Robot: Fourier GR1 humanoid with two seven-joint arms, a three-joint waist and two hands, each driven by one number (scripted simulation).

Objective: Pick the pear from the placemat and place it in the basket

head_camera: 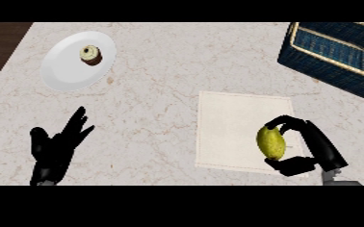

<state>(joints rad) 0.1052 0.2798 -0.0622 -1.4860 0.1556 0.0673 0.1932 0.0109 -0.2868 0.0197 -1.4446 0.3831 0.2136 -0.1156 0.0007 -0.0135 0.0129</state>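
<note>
On the right part of the cream placemat, the yellow pear stands upright, enclosed by the right hand. The fingers curl over the pear's top and the thumb closes beneath it. Whether the pear touches the placemat cannot be told. The dark blue woven basket sits at the upper right, well apart from the pear. The left hand rests at the lower left, fingers straight and spread. A white plate at the upper left carries a small brown cake.
</note>
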